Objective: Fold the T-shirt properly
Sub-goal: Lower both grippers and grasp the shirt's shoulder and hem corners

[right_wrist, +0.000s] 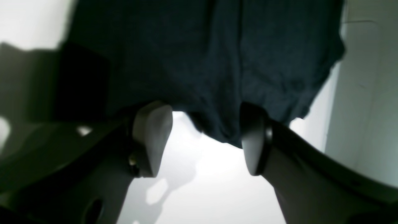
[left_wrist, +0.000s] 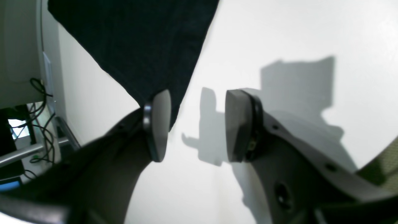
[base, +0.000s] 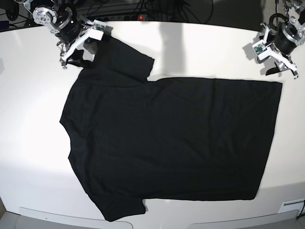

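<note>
Left wrist view is showing the left gripper (left_wrist: 199, 126) with its jaws standing spread and pinching nothing, a corner of the T-shirt (left_wrist: 140, 43) lying just beyond the near finger, while the right gripper (right_wrist: 205, 140) is likewise hanging wide apart with a wrinkled cloth edge sitting between and just past its jaws. Outward from them, the black shirt is lying spread flat across the white table (base: 28, 124). It is looking light, limp and prone to bunching, so pinching hem corners and sleeve edges is probably handling it best.
</note>
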`<action>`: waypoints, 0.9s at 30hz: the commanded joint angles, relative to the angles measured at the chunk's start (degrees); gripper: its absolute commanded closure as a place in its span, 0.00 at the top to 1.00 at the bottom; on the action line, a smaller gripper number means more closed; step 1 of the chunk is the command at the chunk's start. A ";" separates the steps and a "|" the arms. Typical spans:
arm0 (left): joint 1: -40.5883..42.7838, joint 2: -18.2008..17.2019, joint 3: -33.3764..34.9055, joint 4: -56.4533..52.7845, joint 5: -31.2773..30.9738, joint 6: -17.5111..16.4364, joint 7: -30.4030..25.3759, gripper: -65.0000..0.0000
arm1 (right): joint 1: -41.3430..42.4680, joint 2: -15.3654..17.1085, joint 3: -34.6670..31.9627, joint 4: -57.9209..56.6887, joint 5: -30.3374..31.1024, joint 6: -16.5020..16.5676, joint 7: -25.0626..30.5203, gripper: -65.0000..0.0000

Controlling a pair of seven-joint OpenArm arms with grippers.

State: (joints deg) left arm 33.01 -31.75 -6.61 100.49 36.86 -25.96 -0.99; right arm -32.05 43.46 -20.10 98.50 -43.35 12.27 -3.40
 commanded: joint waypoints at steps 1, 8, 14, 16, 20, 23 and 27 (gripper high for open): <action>0.00 -0.83 -0.42 0.72 -0.22 0.61 -0.57 0.43 | 0.74 0.74 -0.31 -0.37 -0.15 0.24 -0.52 0.59; 0.02 -0.81 -0.42 0.72 -0.22 0.61 -0.50 0.43 | 6.25 -1.11 -4.50 -2.43 -0.15 4.20 -0.46 0.58; 0.00 -0.83 -0.42 0.72 -0.22 0.61 0.33 0.43 | 7.89 -1.07 -7.10 -2.43 0.72 5.92 -2.78 0.27; 0.00 -0.81 -0.42 0.72 -0.22 0.61 0.33 0.43 | 7.91 -1.07 -7.08 -2.40 3.41 5.79 -5.33 0.15; 0.00 -0.83 -0.42 0.72 -0.20 0.61 0.35 0.43 | 7.93 -1.07 -7.08 -2.36 7.43 5.27 -11.30 0.00; -0.07 -0.83 -0.42 0.72 -0.17 0.61 0.31 0.43 | 7.85 -1.07 -7.08 -2.36 8.28 5.35 -12.44 0.00; -1.79 -1.01 -0.42 0.59 2.16 0.61 0.33 0.43 | 7.41 -1.07 -7.08 -1.84 8.22 5.31 -12.52 0.00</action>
State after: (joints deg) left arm 31.31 -31.75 -6.61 100.47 39.20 -26.15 -0.01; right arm -24.29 41.58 -27.38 96.16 -35.79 16.80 -15.11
